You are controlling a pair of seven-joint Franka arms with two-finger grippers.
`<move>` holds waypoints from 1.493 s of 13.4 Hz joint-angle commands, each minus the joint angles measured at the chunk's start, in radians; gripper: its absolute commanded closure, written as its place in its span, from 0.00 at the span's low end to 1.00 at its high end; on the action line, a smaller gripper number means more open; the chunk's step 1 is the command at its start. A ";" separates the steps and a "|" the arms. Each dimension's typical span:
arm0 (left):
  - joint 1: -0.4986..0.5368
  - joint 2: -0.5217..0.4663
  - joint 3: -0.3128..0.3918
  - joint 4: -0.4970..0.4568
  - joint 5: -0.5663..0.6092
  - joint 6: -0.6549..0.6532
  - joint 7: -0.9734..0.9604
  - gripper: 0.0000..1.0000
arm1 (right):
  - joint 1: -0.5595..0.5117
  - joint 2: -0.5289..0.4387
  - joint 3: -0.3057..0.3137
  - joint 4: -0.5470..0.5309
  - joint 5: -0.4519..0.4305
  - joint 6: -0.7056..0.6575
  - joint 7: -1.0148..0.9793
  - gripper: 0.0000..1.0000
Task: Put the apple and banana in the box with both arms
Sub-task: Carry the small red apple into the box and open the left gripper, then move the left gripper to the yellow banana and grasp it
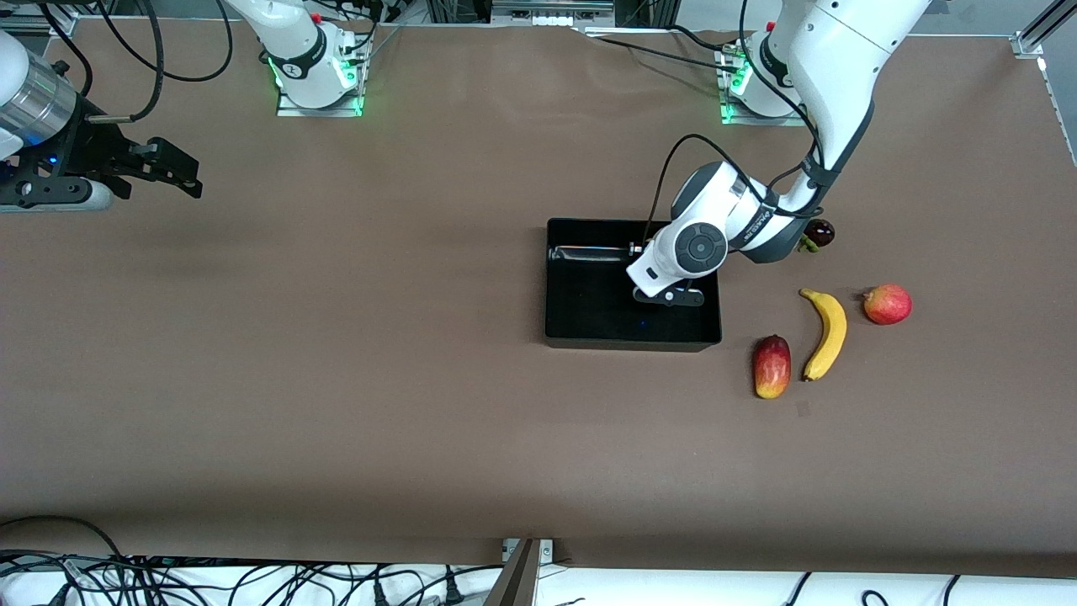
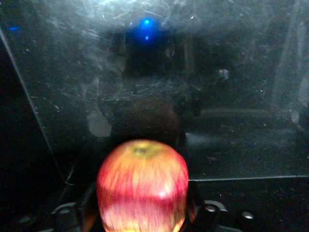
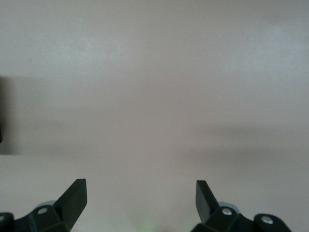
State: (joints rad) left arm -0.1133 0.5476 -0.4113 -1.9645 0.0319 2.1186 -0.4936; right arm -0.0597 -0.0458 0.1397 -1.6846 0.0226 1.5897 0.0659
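My left gripper (image 1: pixel 669 296) is down inside the black box (image 1: pixel 631 341) and is opening around the apple (image 2: pixel 142 183), red with yellow streaks, just above the glossy box floor (image 2: pixel 231 96). In the front view the left hand hides the apple. The yellow banana (image 1: pixel 826 332) lies on the table beside the box, toward the left arm's end. My right gripper (image 1: pixel 181 172) is open and empty over bare table at the right arm's end, and its fingers frame only bare table in the right wrist view (image 3: pixel 141 193).
A pinkish-red round fruit (image 1: pixel 888 304) lies beside the banana. An oval red-and-yellow fruit (image 1: pixel 771 366) lies nearer the camera, between banana and box. A small dark fruit (image 1: pixel 819 233) sits by the left arm's elbow.
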 commanded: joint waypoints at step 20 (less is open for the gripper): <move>0.535 0.103 0.009 0.149 0.339 0.127 0.785 0.40 | -0.012 0.014 0.017 0.048 -0.024 -0.030 0.003 0.00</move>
State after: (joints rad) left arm 0.3763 0.6795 -0.3857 -1.7125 0.3524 2.1608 0.2648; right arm -0.0652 -0.0431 0.1458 -1.6630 0.0060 1.5824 0.0661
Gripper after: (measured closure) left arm 0.053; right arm 0.000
